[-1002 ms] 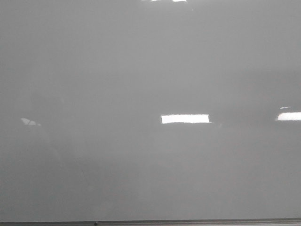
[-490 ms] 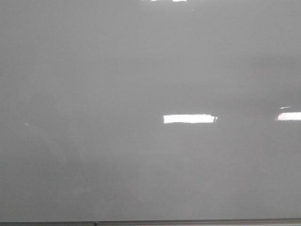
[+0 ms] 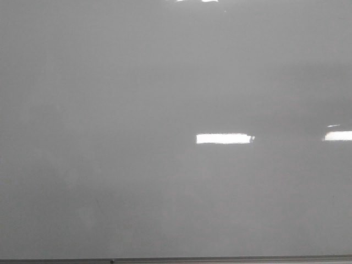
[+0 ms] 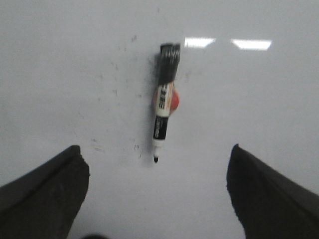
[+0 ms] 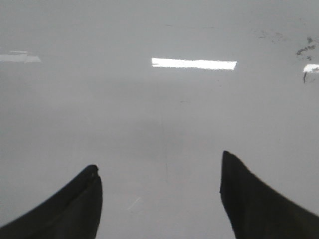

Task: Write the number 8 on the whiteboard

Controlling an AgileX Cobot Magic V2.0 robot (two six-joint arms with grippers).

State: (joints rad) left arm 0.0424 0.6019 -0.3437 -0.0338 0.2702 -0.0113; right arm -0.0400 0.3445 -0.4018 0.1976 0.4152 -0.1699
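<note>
The whiteboard (image 3: 165, 82) fills the front view, glossy pale grey, with a thin metal bottom edge (image 3: 220, 259). No number 8 shows on it in any view. Neither gripper shows in the front view. In the left wrist view my left gripper (image 4: 155, 168) is open and empty over the board (image 4: 259, 109). A black-and-white marker (image 4: 163, 99) lies on the board just beyond the fingertips, uncapped tip towards them, not touched. My right gripper (image 5: 158, 162) is open and empty over bare board (image 5: 159, 109).
A small red-orange round thing (image 4: 175, 99) sits beside the marker's middle. Faint dark smudges (image 4: 117, 92) mark the board near the marker, and more smudges (image 5: 304, 50) show in the right wrist view. Bright rectangular glare patches (image 3: 224, 138) lie on the board.
In the front view the middle glare patch has shifted slightly right and the faint reflection at the left has faded. No line has appeared on the board.
</note>
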